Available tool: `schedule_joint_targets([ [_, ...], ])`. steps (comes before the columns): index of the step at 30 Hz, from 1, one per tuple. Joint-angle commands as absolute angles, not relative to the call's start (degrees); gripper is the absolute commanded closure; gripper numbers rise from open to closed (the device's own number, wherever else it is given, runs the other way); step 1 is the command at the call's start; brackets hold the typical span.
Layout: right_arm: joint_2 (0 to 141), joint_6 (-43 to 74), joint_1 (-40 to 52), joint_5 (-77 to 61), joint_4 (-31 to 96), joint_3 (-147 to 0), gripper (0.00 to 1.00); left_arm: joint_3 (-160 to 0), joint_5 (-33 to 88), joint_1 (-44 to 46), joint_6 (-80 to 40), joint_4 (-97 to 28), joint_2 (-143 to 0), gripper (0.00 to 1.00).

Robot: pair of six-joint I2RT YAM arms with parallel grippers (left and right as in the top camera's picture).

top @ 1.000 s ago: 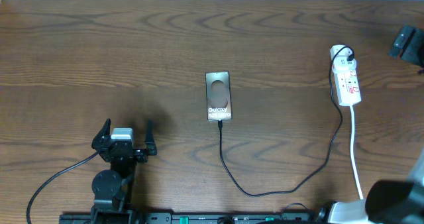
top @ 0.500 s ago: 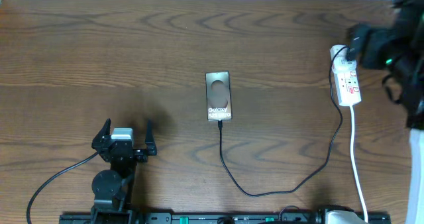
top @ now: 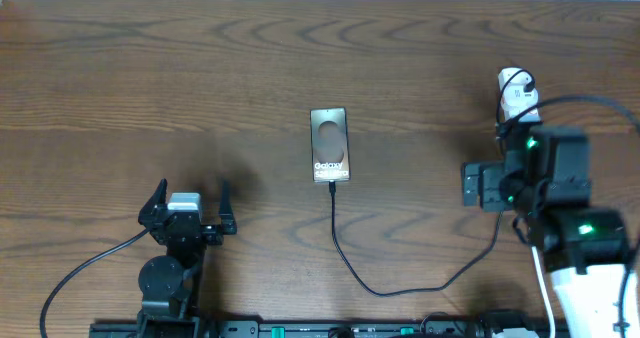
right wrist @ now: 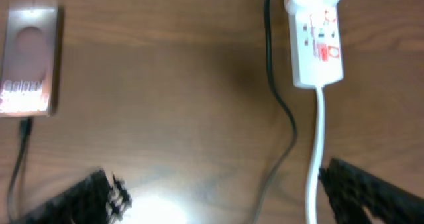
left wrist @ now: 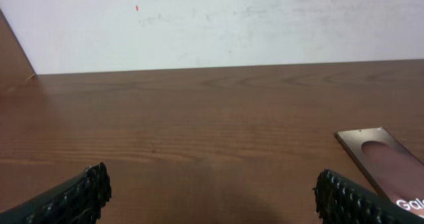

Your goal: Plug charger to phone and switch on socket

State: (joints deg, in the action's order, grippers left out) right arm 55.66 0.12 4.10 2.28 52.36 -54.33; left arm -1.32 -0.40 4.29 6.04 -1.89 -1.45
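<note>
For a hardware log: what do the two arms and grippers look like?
Both arms are black. The left arm has a round joint, a grey block at the wrist and a thin black cable trailing away. The right arm is boxy, with green lights and a white lower section. The pads are black and studded.

Black left arm (top: 165, 273), its left tool (left wrist: 212, 187) ribbed-fingered, has a black cable (top: 90, 262); black right arm (top: 548, 183) carries green lights (top: 531, 144).

Dark wood-grain table (top: 200, 68) against a scuffed white wall (left wrist: 232, 25)
</note>
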Motion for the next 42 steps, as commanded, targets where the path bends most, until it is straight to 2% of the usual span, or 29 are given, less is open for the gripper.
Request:
schedule_joint_targets([
  [1,52.0,-1.4,4.5,3.1,42.2,-43.7,0.01,-0.2,-2.0,4.2,6.4,-4.1,-1.5,0.0],
  [3,48.2,-1.4,4.6,-0.5,28.9,-33.1,0.01,-0.2,-2.0,4.2,6.4,-4.1,-1.5,0.0],
  [5,45.6,-1.3,4.6,-3.8,21.1,-26.3,0.01,-0.2,-2.0,4.2,6.4,-4.1,-1.5,0.0],
  [11,39.1,-0.8,4.6,-8.1,7.4,-12.2,0.01,-0.2,-2.0,4.2,6.4,-4.1,-1.5,0.0],
  [25,30.0,1.3,4.6,-8.0,3.5,-0.2,0.01,-0.2,-2.0,4.2,6.4,-4.1,-1.5,0.01],
  [42,12.6,1.2,4.6,-7.9,3.6,-0.3,0.01,-0.2,-2.0,4.2,6.4,-4.1,-1.5,0.0],
])
